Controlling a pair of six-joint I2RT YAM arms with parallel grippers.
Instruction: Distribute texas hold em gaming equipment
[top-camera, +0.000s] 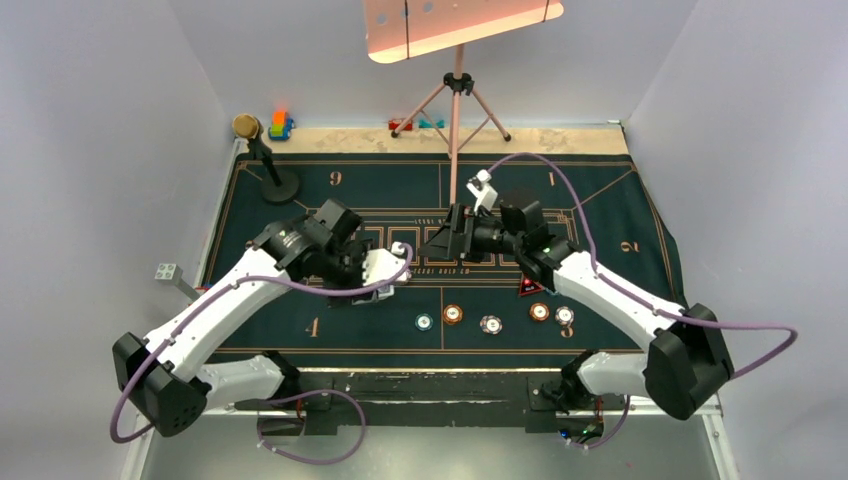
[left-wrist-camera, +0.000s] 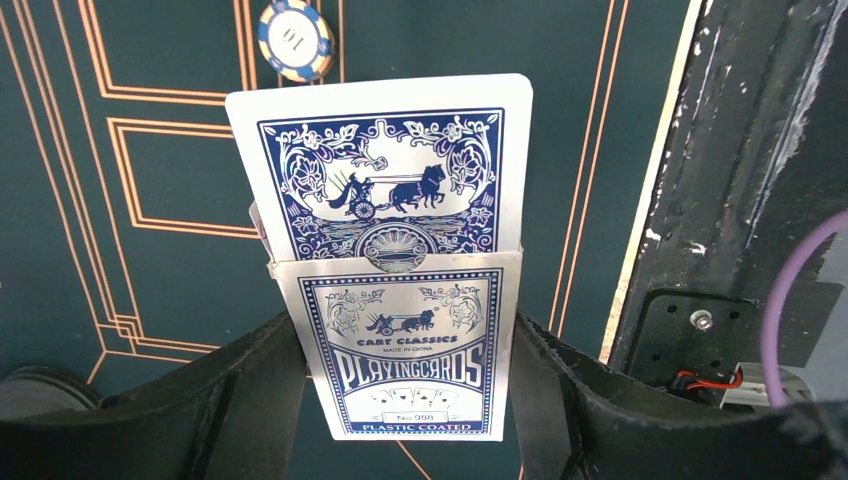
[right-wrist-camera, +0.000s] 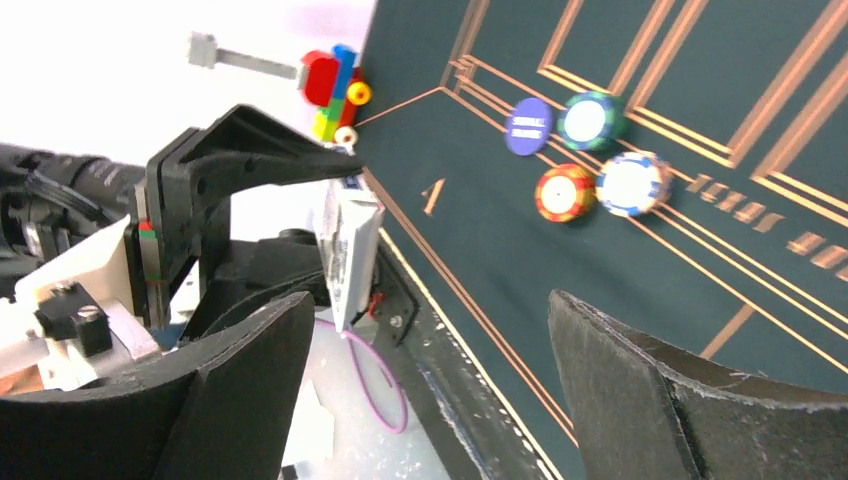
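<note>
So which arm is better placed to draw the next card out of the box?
Right. The left fingers are shut on the card box, with one card poking out of its top. The right fingers are open, empty and facing that box close by.

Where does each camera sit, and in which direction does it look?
Top external: above and behind the bases, looking down on the felt table; left arm and right arm show.
Left wrist: on the left arm, looking along the left gripper at the card box it grips; both fingers show.
Right wrist: on the right arm, looking across the table at the left gripper; its open right gripper shows.
Both wrist views share the card box.
</note>
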